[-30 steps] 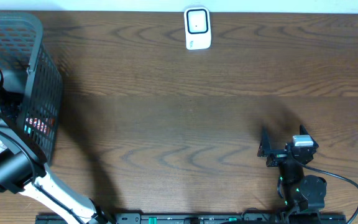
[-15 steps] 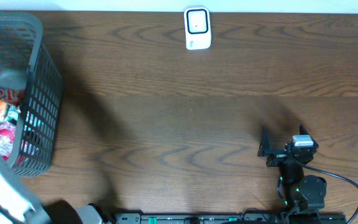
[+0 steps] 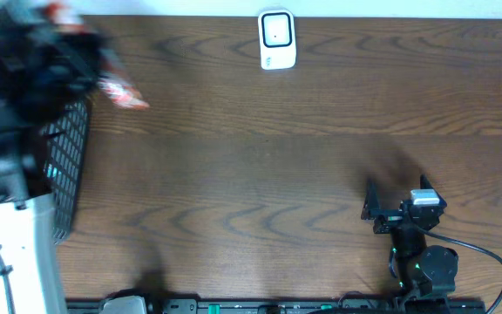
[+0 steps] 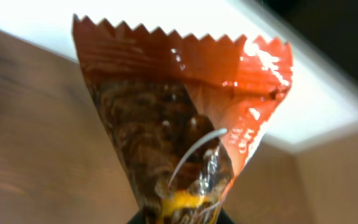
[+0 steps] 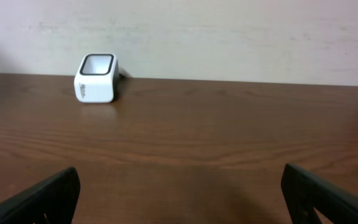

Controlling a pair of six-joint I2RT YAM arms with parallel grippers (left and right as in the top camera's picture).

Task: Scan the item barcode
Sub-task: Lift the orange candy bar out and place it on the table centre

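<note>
Wood table (image 3: 251,174); packet (image 3: 122,94) blurred overhead, clearer from left wrist

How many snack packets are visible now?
1: a red packet, gripped in the left gripper, near the basket. More may be hidden inside the basket.

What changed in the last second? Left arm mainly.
The left gripper came up out of the basket and swung toward the table's far edge, shut on a red snack packet that it lifted out. The right gripper stayed open and parked, and the scanner stayed put.
</note>
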